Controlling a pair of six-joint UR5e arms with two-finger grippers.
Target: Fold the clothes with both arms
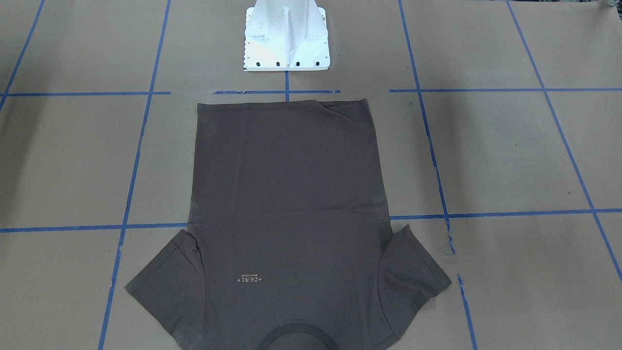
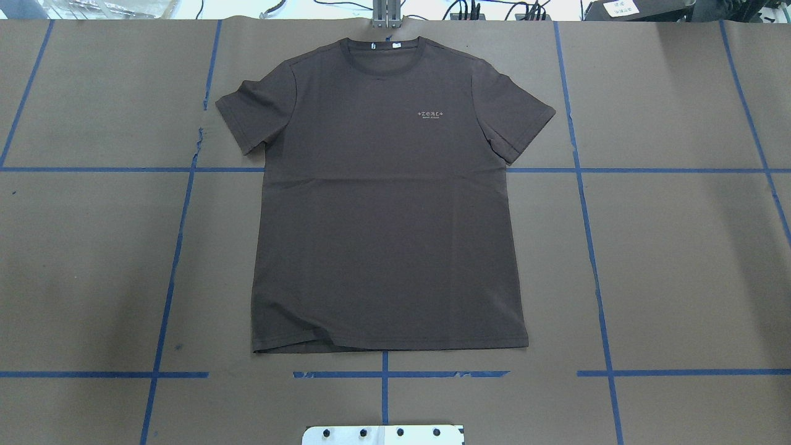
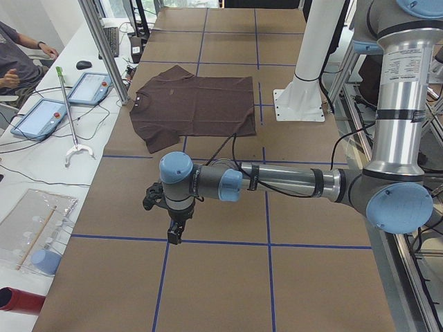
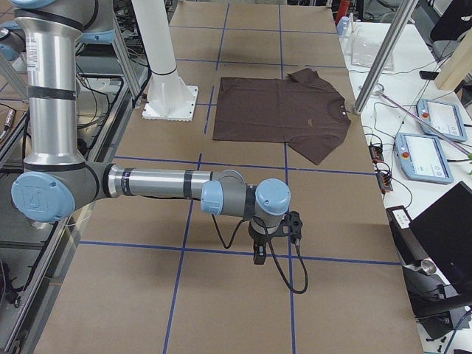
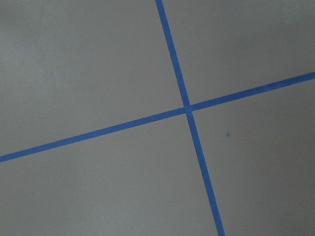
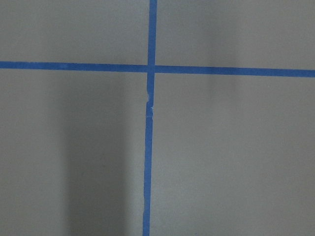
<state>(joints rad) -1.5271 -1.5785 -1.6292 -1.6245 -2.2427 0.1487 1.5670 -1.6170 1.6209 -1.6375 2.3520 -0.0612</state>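
Observation:
The dark brown-grey T-shirt (image 2: 389, 204) lies flat and spread out, chest print up, its collar at the far edge away from the robot. It also shows in the front-facing view (image 1: 291, 204) and both side views (image 3: 194, 104) (image 4: 284, 110). The left gripper (image 3: 175, 235) hangs above the brown paper far to the shirt's left, pointing down; I cannot tell whether it is open or shut. The right gripper (image 4: 259, 254) hangs likewise far to the shirt's right; I cannot tell its state either. Both wrist views show only paper and blue tape crosses.
The white bolted pedestal (image 1: 286, 39) stands just behind the shirt's hem. Blue tape lines (image 2: 383, 374) grid the brown paper. A metal post (image 3: 104, 48), tablets (image 3: 86, 86) and a seated operator (image 3: 14, 62) are beyond the table's far edge.

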